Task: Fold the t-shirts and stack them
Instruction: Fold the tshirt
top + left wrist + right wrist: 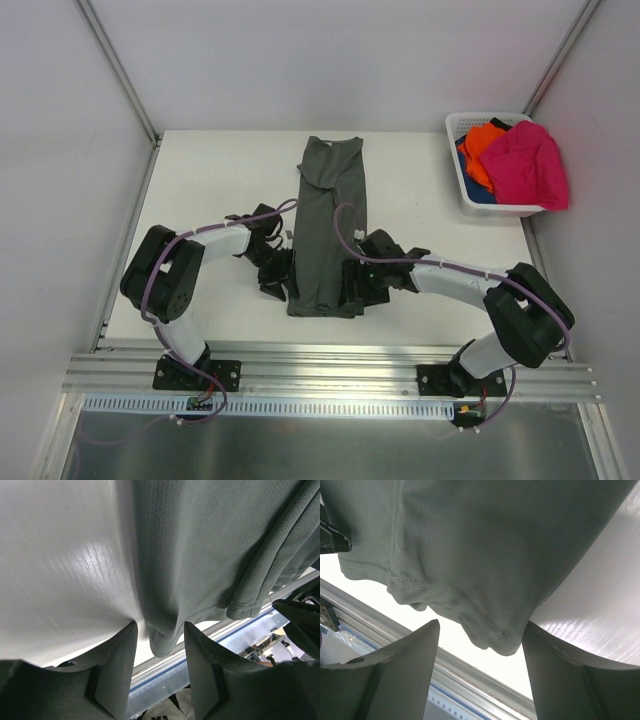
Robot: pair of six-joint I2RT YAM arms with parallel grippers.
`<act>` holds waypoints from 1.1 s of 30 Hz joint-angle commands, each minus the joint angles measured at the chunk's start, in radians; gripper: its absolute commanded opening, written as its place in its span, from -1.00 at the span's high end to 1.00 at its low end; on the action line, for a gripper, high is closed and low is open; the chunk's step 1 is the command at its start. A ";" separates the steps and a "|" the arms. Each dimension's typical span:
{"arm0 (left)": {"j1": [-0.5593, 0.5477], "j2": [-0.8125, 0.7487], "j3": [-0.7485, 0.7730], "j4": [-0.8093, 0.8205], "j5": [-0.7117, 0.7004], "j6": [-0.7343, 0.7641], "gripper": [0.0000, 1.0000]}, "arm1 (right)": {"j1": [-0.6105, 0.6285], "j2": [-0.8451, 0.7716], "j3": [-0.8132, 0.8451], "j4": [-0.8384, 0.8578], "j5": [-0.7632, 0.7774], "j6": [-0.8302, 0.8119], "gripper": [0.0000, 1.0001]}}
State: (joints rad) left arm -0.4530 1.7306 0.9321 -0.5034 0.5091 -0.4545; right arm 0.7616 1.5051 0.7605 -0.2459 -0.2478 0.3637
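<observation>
A dark grey-green t-shirt lies on the white table, folded lengthwise into a long strip, collar at the far end. My left gripper sits at its near left hem corner and my right gripper at its near right hem corner. In the left wrist view the gripper is open, with the hem corner of the shirt between the fingers. In the right wrist view the gripper is open around the other corner of the shirt. Magenta-pink, orange and blue shirts lie in the basket.
A white lattice basket stands at the table's far right corner. An aluminium rail runs along the near edge, just below the shirt's hem. White walls close in the back and sides.
</observation>
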 commanded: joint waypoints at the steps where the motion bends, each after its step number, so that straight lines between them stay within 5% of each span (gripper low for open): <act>1: -0.016 0.020 -0.035 0.042 -0.073 0.010 0.13 | 0.001 0.014 -0.053 -0.038 0.021 0.014 -0.40; 12: -0.053 -0.009 -0.064 0.046 -0.060 0.000 0.27 | -0.016 -0.023 -0.108 -0.036 0.019 -0.008 -0.24; 29: -0.070 -0.046 -0.098 0.060 -0.058 -0.006 0.37 | -0.010 -0.014 -0.147 0.000 -0.021 -0.048 0.26; 33: -0.072 -0.037 -0.095 0.060 -0.053 0.000 0.42 | -0.002 -0.006 -0.138 -0.004 -0.007 -0.055 0.67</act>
State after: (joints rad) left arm -0.5117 1.6882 0.8627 -0.4389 0.5171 -0.4656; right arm 0.7460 1.4670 0.6533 -0.1715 -0.3073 0.3435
